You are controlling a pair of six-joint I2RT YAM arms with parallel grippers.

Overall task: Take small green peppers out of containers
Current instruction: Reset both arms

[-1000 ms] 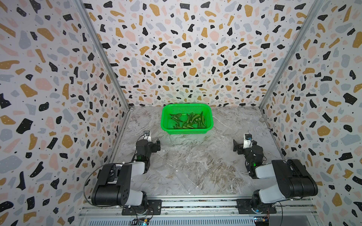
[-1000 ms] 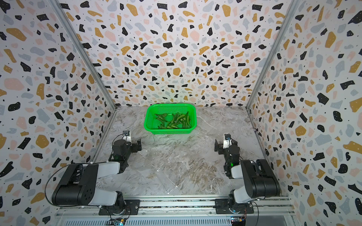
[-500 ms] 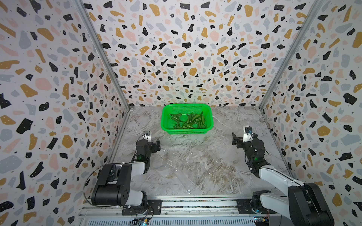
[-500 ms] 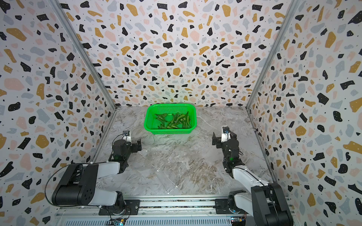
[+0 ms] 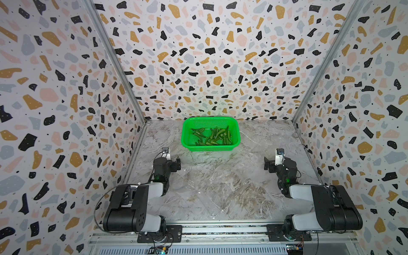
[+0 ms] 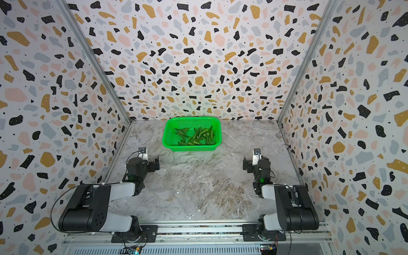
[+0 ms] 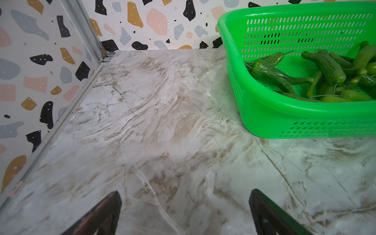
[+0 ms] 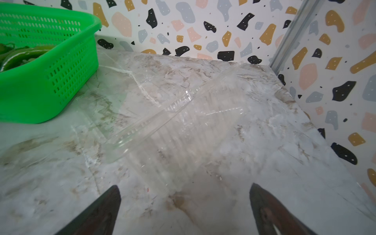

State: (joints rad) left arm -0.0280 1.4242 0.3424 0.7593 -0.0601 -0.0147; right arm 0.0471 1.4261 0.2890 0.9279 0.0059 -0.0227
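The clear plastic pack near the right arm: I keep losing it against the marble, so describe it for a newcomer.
Start at the bright green basket at the back of the marble table. Beside it, ahead of the open right gripper, lies the clear pack. Unlike the basket it is see-through, ribbed, shown only by glare, and looks empty.

Closed in on three sides by walls (image 5: 209,55) with a terrazzo print: white ground, scattered chips in black, ochre, pink and grey-blue. Joined at the two back corners by grey metal posts (image 5: 116,60). Laid underneath with a marble-look floor (image 5: 159,136), grey-white with brown veins, glossy in places. Edged along the front by a pale metal rail (image 5: 220,230). Lit softly and evenly.
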